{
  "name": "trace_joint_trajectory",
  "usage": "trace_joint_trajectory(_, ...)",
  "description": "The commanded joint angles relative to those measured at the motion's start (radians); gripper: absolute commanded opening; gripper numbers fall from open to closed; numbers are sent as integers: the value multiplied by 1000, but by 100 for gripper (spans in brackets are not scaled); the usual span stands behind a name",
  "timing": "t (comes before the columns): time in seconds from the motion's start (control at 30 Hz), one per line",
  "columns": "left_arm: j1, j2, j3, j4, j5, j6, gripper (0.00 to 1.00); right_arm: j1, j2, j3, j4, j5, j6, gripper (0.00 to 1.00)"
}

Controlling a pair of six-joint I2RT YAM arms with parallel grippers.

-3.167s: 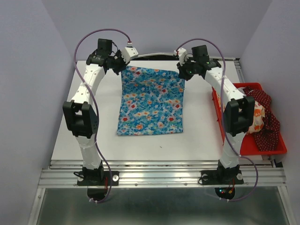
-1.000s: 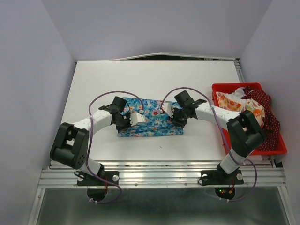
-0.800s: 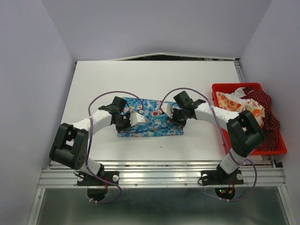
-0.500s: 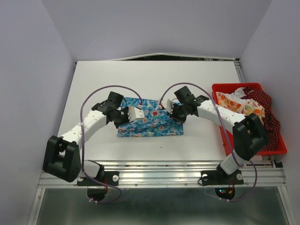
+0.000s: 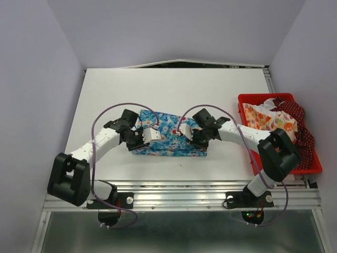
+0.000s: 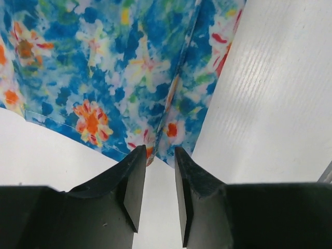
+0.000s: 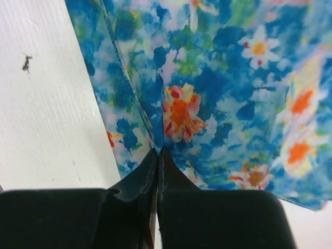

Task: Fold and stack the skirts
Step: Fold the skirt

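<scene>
A: Left gripper [image 6: 160, 153] state?
B: Narrow gap, nothing clamped. Tips at a left-end corner of blue multicolour-flowered cloth skirt [image 5: 171, 138].
A: Right gripper [image 7: 157, 151]?
B: Pressed fully together, tips against a fold at the right end. Pinch on cloth: cannot tell.
A: Skirt position?
B: Folded flat on white table [image 5: 158, 89], between both grippers.
A: Others?
B: Cream-white orange-flowered skirt [image 5: 266, 118] and dark red dotted skirt [image 5: 295, 112], heaped in red plastic tray [image 5: 263, 96], right side.
</scene>
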Motion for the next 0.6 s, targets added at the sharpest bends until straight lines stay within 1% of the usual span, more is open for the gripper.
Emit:
trace_joint_trajectory(0.0, -2, 25, -15, 61, -6, -11, 42, 8, 9, -59, 77, 39, -35, 1)
trace_joint_trajectory(0.17, -8, 55, -30, 126, -16, -22, 43, 8, -15, -76, 90, 51, -33, 1)
trace_joint_trajectory(0.37, -37, 125, -16, 171, -23, -26, 42, 8, -15, -36, 71, 48, -25, 1)
trace_joint_trajectory(0.43, -40, 156, -9, 163, -24, -17, 35, 8, -14, -29, 67, 51, -24, 1)
trace_joint_trajectory(0.47, -42, 165, -6, 157, -24, -6, 25, 8, -14, -27, 67, 53, -24, 1)
trace_joint_trajectory(0.5, -42, 171, -1, 141, -24, -2, 20, 8, -17, -26, 65, 54, -24, 1)
trace_joint_trajectory(0.57, -42, 180, 2, 117, -18, 11, 18, 8, -23, -19, 67, 57, -24, 1)
